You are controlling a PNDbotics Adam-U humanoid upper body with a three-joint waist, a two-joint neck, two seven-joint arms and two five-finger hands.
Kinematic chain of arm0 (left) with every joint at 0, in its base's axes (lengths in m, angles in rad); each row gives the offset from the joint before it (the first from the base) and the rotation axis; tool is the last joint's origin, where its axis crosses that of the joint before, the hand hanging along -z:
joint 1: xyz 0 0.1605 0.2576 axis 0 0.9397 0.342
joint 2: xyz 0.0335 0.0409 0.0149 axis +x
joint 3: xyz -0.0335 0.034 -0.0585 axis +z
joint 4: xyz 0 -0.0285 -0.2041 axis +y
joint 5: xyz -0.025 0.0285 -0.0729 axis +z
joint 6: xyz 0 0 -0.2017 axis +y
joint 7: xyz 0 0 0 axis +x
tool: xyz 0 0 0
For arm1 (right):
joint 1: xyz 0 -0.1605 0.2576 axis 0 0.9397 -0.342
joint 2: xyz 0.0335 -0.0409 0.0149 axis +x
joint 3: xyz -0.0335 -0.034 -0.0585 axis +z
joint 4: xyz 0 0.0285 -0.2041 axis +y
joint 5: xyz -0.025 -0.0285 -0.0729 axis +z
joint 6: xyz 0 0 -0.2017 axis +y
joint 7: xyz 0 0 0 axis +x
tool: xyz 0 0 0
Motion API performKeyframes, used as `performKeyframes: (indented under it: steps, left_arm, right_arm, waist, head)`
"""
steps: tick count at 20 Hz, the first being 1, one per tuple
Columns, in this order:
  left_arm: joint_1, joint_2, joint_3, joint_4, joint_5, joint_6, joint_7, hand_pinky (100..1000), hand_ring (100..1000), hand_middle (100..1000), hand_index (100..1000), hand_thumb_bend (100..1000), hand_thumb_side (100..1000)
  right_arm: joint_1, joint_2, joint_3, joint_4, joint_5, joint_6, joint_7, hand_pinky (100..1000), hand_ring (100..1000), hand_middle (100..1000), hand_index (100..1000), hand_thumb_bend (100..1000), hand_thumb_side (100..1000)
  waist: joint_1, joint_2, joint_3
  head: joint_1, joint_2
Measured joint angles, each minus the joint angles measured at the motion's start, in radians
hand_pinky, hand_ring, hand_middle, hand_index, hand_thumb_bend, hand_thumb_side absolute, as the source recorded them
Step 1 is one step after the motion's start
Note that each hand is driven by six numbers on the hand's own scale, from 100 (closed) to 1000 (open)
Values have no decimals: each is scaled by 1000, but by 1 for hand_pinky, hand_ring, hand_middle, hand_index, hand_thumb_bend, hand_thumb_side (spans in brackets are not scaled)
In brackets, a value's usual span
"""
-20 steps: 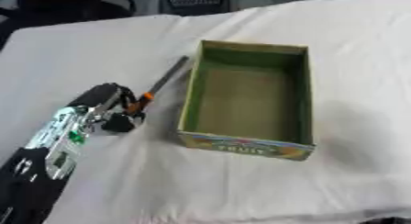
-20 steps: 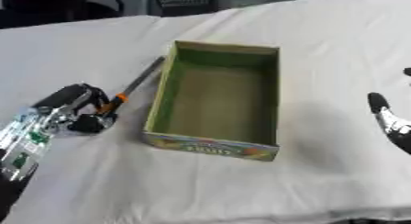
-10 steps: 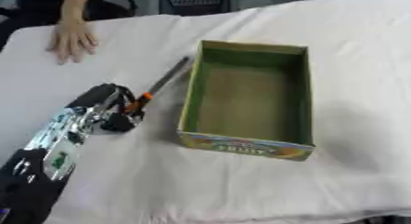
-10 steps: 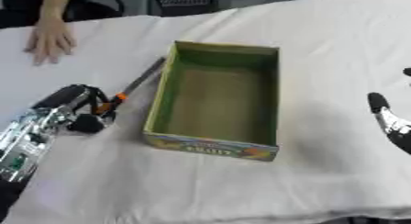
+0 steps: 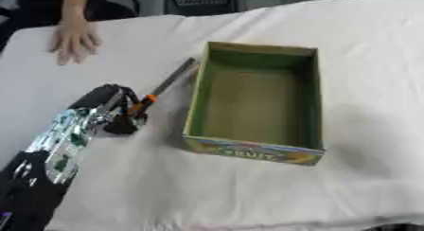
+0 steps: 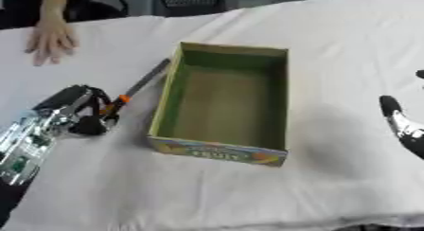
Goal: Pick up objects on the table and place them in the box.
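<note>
A white-clothed table [image 5: 356, 59] is seen, with an open green box [image 5: 257, 102] near its middle, apparently empty. Just left of the box, a slender tool [image 5: 163, 85] with a grey shaft and an orange collar is laid aslant on the cloth. Its near end is covered by the left hand [image 5: 108, 112], whose fingers are curled over the handle. The tool is judged light, stiff and little liable to damage; it is best taken at the handle, behind the orange collar. The right hand [image 6: 401, 126] is shown only in part at the right edge, so its fingers cannot be judged.
</note>
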Motion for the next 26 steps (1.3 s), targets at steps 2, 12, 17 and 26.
performKeyframes:
  steps: [2, 12, 17, 26]
  left_arm:
    - [-3, 0, 0, 2, -8, -2, -2, 100, 109, 292, 405, 254, 248]
    - [-37, 0, 3, -17, -34, -3, 14, 100, 100, 184, 278, 239, 209]
    - [-60, 7, 14, -36, -45, 9, 26, 100, 100, 166, 260, 243, 208]
    - [-109, 26, 31, -82, -64, 24, 31, 100, 100, 161, 256, 242, 215]
  right_arm:
    - [0, 0, 0, 0, 0, 0, 0, 560, 636, 701, 754, 500, 630]
    - [0, 0, 0, 0, 0, 0, 0, 560, 636, 700, 754, 499, 629]
    - [0, 0, -1, 0, 0, 0, 0, 560, 636, 701, 753, 500, 629]
    - [0, 0, -3, 0, 0, 0, 1, 560, 636, 701, 753, 501, 628]
  waist:
    - [0, 0, 0]
    - [-1, 0, -2]
    - [-1, 0, -2]
    - [-1, 0, -2]
  head:
    - [0, 0]
    - [0, 0]
    - [0, 0]
    - [0, 0]
